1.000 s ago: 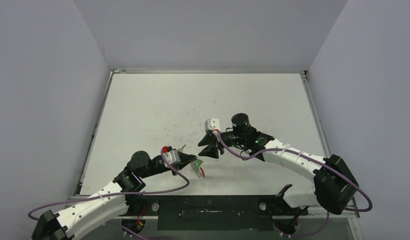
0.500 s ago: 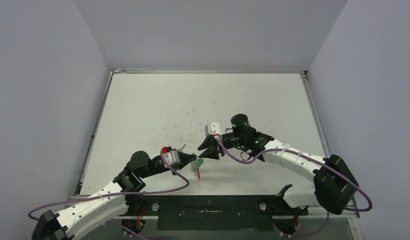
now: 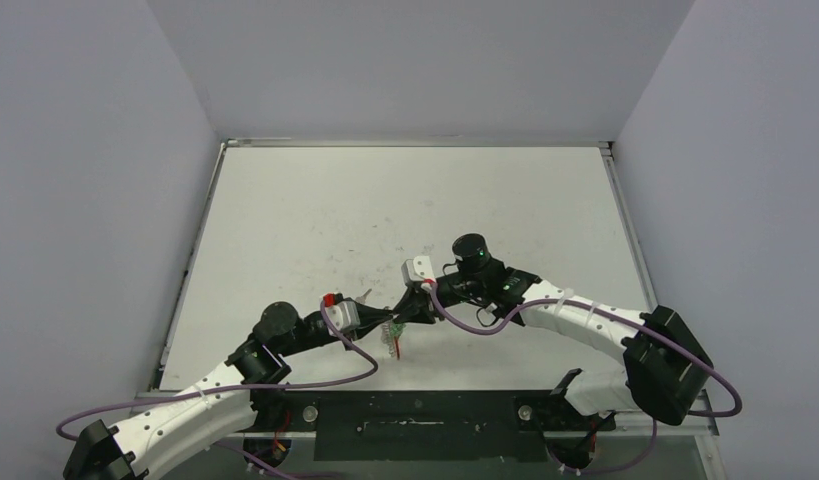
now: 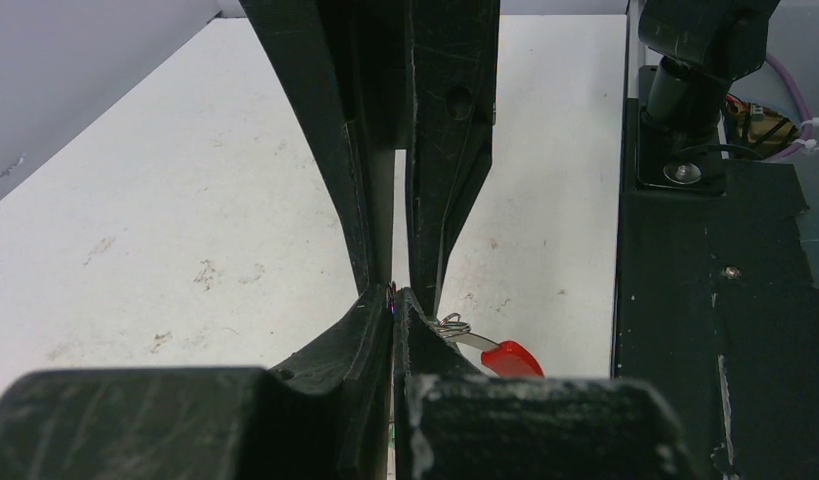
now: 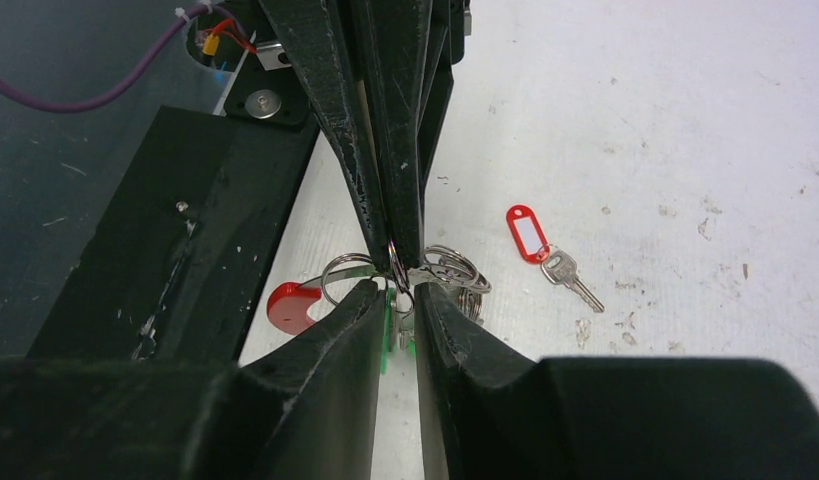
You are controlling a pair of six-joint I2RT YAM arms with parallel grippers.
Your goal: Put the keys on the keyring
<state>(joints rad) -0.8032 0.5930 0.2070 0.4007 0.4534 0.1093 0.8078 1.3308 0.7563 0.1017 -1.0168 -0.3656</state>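
My left gripper is shut on a thin wire loop of the keyring and holds it above the table. The keyring's red arc and silvery loops hang beside it; the arc also shows in the left wrist view. Green-tagged keys dangle under the ring. My right gripper meets the left one tip to tip, its jaws a narrow gap apart around the wire loop. The red-tagged key lies alone on the table, also seen in the top view.
The black base plate of the arms runs along the table's near edge, close under the keyring. The white table has grey walls on three sides. Purple cables loop off both wrists.
My right gripper has moved left and down to the left gripper's tips and narrowed its jaws around the keyring's wire loop. The keyring's red arc still shows from above.
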